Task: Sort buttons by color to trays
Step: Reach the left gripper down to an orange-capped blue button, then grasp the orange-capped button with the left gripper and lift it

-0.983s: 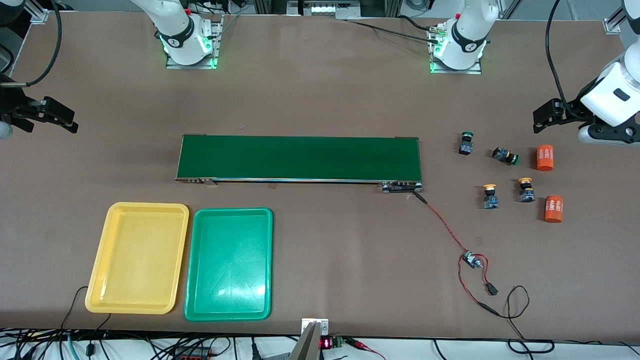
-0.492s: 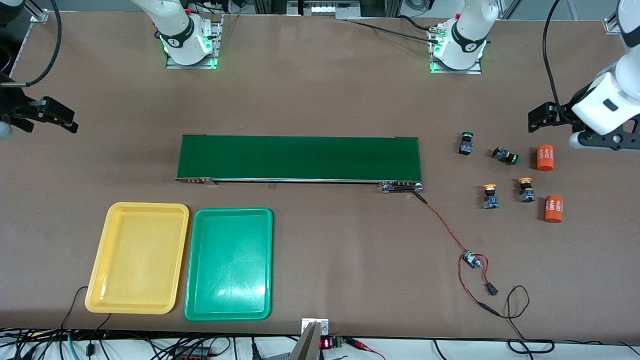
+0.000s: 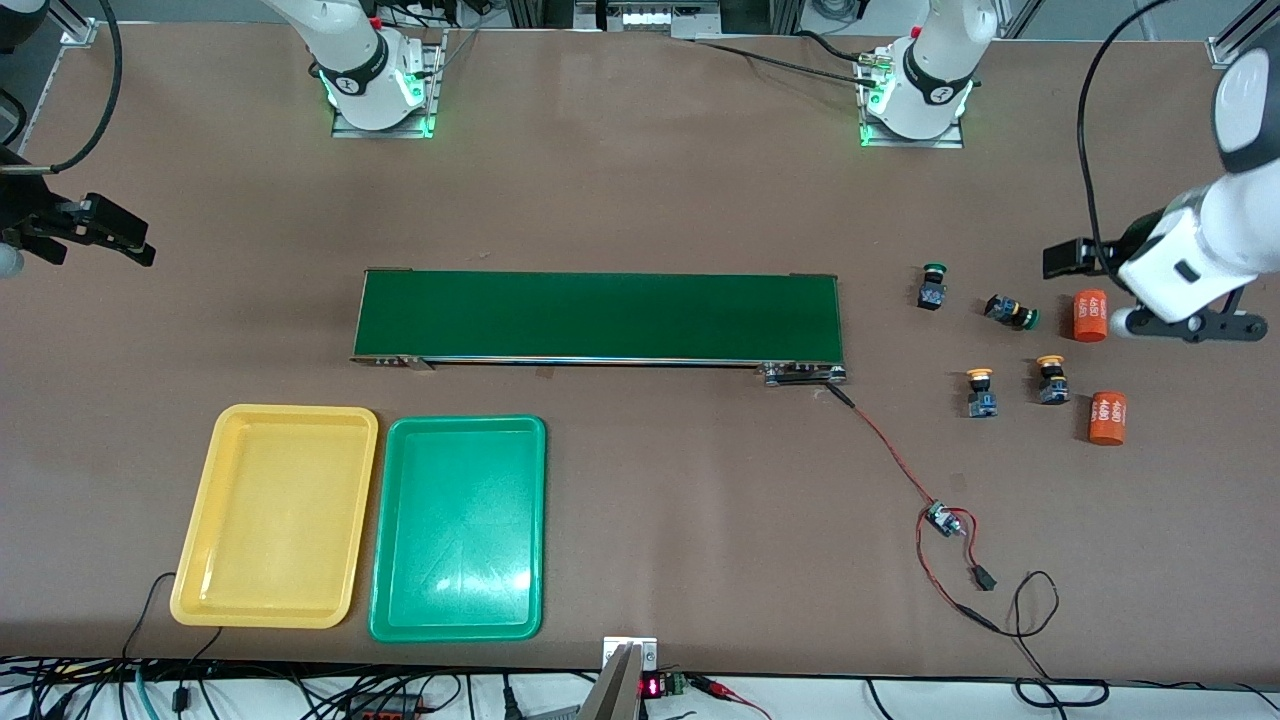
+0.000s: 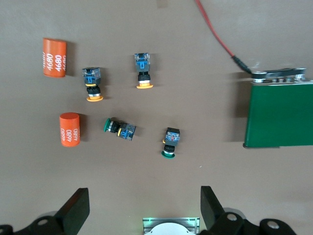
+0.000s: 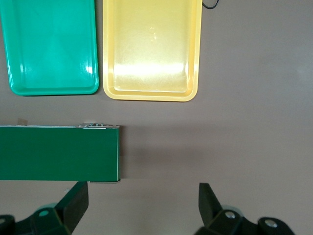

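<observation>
Green-capped buttons (image 3: 933,286): table, left arm's end, past conveyor belt (image 3: 598,316)
Yellow-capped buttons (image 3: 981,392): nearer camera
Trays (image 3: 275,515): front edge, right arm's end
Left gripper (image 4: 142,213): wide open, empty, over buttons
Right gripper (image 5: 142,205): wide open, empty, waiting

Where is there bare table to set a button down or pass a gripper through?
Both the yellow tray and the green tray hold nothing. Bare table lies between the conveyor belt and the trays, and between belt and arm bases. It is crowded past the belt's end toward the left arm: four buttons and two orange cylinders sit close together.
</observation>
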Controlling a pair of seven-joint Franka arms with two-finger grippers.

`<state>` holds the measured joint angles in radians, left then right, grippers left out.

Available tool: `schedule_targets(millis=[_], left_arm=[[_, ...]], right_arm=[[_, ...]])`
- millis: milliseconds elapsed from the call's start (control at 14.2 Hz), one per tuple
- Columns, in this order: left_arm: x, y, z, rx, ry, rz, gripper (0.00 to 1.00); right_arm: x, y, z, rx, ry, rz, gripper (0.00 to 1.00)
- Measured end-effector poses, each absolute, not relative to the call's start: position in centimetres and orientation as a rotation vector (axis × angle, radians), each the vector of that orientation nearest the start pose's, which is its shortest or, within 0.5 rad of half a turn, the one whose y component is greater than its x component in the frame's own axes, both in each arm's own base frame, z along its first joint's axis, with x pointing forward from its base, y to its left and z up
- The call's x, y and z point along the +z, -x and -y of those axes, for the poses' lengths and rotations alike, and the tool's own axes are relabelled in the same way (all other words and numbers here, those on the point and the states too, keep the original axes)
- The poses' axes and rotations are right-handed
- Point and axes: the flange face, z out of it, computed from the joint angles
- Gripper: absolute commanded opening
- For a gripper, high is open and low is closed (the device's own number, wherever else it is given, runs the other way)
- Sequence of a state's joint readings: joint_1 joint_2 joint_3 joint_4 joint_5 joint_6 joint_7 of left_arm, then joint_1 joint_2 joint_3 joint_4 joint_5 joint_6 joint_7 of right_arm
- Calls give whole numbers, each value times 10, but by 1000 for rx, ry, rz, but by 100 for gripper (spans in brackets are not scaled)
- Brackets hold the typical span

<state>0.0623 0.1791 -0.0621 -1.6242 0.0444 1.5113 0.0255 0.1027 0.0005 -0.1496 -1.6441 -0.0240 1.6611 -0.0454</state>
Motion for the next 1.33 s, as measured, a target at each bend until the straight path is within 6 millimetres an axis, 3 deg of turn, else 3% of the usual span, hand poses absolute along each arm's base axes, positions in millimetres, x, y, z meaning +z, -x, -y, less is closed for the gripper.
schedule_targets(millis=[281,421,702,913,983,1194,1334], left_arm=[[389,-623,-15,412,3097,-39,94],[340,-633,-14,342,3110,-45,94],[250,-635,-20,251,3125,-33,94],[207,-628,-27,298,3123,-17,93],[201,-626,-28,314,3121,-14,88],[190,-623,-30,342,3119,-10,40],[189,-623,-30,345,3118,-10,21]], right_arm=[[596,-561,29,-23,3166,0,100],[593,-563,30,-14,3167,-3,100],[588,-564,30,0,3167,-3,100],[585,-565,33,10,3168,-13,100],[585,-565,34,9,3168,-15,100],[585,-566,34,-2,3168,-14,100],[586,-566,34,-4,3168,-14,100]])
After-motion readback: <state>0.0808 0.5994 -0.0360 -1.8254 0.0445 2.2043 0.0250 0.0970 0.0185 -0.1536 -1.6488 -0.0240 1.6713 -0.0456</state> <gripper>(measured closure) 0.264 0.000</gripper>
